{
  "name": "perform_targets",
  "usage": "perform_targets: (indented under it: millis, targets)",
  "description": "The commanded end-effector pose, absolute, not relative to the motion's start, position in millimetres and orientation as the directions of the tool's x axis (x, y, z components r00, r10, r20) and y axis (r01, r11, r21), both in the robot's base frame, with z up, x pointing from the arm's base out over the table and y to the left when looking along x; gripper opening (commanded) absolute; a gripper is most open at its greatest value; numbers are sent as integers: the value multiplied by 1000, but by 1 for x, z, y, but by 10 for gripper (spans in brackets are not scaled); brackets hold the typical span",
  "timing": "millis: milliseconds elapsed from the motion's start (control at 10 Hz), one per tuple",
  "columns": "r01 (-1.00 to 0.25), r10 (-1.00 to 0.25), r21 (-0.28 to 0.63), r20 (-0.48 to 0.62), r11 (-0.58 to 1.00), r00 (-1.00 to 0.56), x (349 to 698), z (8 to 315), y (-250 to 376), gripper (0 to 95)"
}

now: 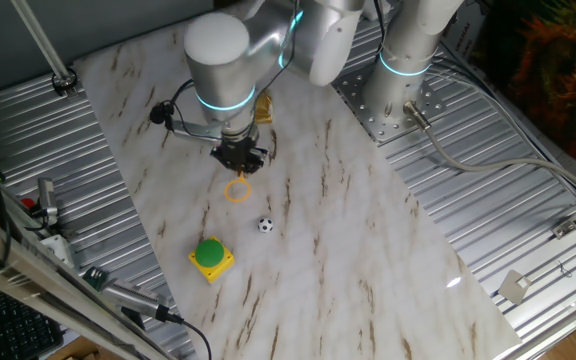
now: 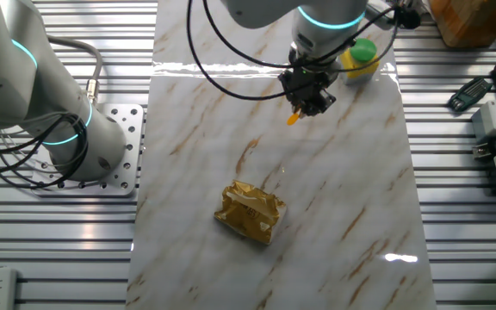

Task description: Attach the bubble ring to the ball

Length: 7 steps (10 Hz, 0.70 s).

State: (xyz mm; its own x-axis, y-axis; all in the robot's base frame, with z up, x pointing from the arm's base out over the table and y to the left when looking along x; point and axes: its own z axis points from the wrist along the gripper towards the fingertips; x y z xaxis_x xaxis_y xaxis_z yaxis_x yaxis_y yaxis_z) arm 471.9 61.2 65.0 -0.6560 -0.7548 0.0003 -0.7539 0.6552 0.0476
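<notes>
The orange-yellow bubble ring (image 1: 238,190) hangs from my gripper (image 1: 240,166), which is shut on its short handle, with the loop just above the marble board. The tiny black-and-white ball (image 1: 265,225) lies on the board, a little in front and to the right of the loop and apart from it. In the other fixed view only an orange end of the ring (image 2: 294,118) shows under the gripper (image 2: 308,103). The ball is hidden there.
A green round button on a yellow square base (image 1: 211,256) stands near the ball and also shows in the other fixed view (image 2: 362,55). A crumpled golden wrapper (image 2: 250,212) lies on the marble board (image 1: 368,250). Ribbed metal surrounds the board, and the arm's base (image 1: 405,60) stands on a plate.
</notes>
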Motion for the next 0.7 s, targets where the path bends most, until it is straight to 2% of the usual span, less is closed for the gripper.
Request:
perform_targets:
  millis: [100,700]
  targets:
    - [-751,-751,28,-14,660,-660,471,66,62,0]
    - [-755,-755,28,-9,656,-656,470,66,64,0]
